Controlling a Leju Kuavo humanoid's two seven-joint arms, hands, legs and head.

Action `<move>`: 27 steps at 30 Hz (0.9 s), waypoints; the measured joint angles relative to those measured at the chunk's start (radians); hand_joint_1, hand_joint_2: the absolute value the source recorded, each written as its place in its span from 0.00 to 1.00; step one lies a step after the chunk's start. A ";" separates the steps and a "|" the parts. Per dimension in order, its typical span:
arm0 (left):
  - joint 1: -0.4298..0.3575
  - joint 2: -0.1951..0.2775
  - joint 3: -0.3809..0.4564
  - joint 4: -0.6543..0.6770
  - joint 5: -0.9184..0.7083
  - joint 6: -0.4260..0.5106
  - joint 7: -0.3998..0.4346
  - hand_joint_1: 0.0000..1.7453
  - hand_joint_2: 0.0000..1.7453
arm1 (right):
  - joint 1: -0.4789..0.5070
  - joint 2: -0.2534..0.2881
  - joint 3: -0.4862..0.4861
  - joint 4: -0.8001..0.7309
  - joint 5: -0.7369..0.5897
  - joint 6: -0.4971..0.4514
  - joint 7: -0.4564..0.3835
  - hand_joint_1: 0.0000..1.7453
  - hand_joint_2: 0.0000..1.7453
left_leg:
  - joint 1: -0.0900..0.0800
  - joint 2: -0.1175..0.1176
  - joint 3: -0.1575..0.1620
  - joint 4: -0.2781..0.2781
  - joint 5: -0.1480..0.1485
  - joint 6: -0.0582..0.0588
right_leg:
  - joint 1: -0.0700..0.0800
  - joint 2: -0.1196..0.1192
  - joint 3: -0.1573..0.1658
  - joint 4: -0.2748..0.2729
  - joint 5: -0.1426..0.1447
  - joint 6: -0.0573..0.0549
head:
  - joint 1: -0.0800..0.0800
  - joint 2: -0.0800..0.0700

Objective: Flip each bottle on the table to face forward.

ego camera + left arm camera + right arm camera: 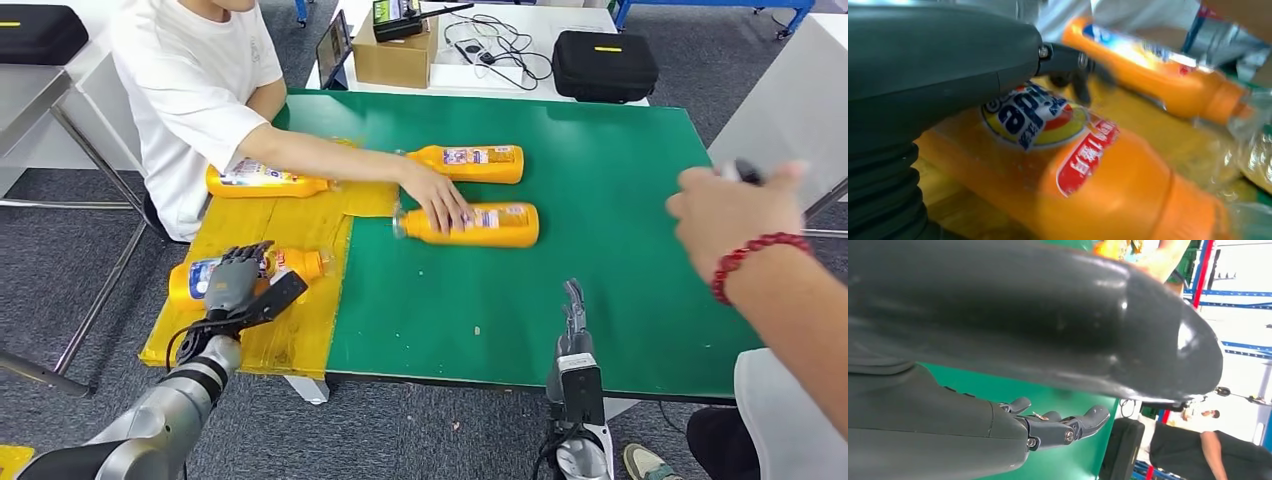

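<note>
So, four orange bottles are lying on the table (620,260), all on their sides. Robot's left hand (232,283) is moving over the nearest bottle (200,278) at lower left of the head view, fingers above its label; whether they are actually closing round it I cannot tell. Left wrist view is showing that bottle's (1088,185) label turned up toward the camera, blurred, with a dark finger (1075,67) just above it. That bottle is lying on the yellow sheet (300,330) covering the table's left part.

Right hand (573,318) is hanging at the table's near edge, lower centre of frame, fingers straight and apart, holding nothing; right wrist view is showing the same, fingers (1068,427) extended over green surface.

A seated person in white at upper left is reaching across, their hand (437,196) pressing on the middle bottle (485,224). Another bottle (478,163) is lying just behind it, a fourth (262,180) is sitting under that person's forearm on the yellow sheet. A second person's hand (725,210) with a red bead bracelet is coming in from the right.

Progress: looks early. Three labels are showing partly up, so which are counting as done is unclear; the near bottle is probably the one being worked on.
</note>
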 joint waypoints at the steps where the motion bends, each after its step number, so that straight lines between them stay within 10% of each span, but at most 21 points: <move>1: -0.008 -0.003 0.000 0.001 0.022 -0.068 0.002 0.00 0.00 | -0.002 0.000 -0.006 0.005 0.005 0.007 0.001 0.00 0.00 | 0.000 -0.003 0.002 0.000 0.000 0.000 | 0.000 -0.002 0.002 0.000 -0.001 0.000 | 0.000 0.000; 4: -0.020 -0.008 -0.001 -0.004 0.059 -0.175 -0.009 0.00 0.00 | -0.007 0.001 -0.015 0.014 0.012 0.019 0.002 0.00 0.00 | 0.000 -0.008 0.006 0.000 0.000 0.000 | 0.000 -0.007 0.007 -0.001 -0.004 -0.001 | 0.000 0.000; 8: -0.013 -0.016 -0.009 -0.025 0.153 -0.255 -0.082 0.00 1.00 | -0.010 0.005 -0.022 0.026 0.023 0.033 0.002 0.00 0.00 | 0.000 -0.008 0.008 0.000 0.000 0.000 | 0.000 -0.007 0.008 -0.001 -0.003 -0.002 | 0.000 0.000; 17: 0.131 -0.064 -0.164 -0.264 0.530 -0.340 -0.232 0.00 1.00 | -0.011 0.019 -0.030 0.057 0.068 0.028 -0.024 0.00 0.00 | 0.000 -0.006 -0.001 0.000 0.003 -0.001 | 0.000 -0.006 0.001 0.000 0.001 -0.001 | 0.000 0.000; 22: 0.232 -0.093 -0.241 -0.494 0.803 -0.283 -0.255 0.00 1.00 | -0.008 0.020 -0.016 0.054 0.257 -0.200 -0.103 0.00 0.00 | 0.000 -0.005 -0.007 0.001 0.003 -0.001 | 0.000 -0.006 -0.006 0.000 0.001 -0.001 | 0.000 0.000; 26: 0.276 -0.105 -0.283 -0.649 0.869 -0.261 -0.240 0.00 1.00 | -0.004 0.019 0.006 0.040 0.313 -0.270 -0.113 0.00 1.00 | 0.000 -0.005 -0.010 0.001 0.002 -0.001 | 0.000 -0.005 -0.008 0.000 0.000 -0.001 | 0.000 0.000; 27: 0.285 -0.107 -0.289 -0.675 0.880 -0.258 -0.246 0.00 1.00 | -0.004 0.017 0.011 0.037 0.327 -0.284 -0.114 0.00 1.00 | 0.000 -0.005 -0.010 0.001 0.002 -0.001 | 0.000 -0.005 -0.009 0.000 0.000 -0.001 | 0.000 0.000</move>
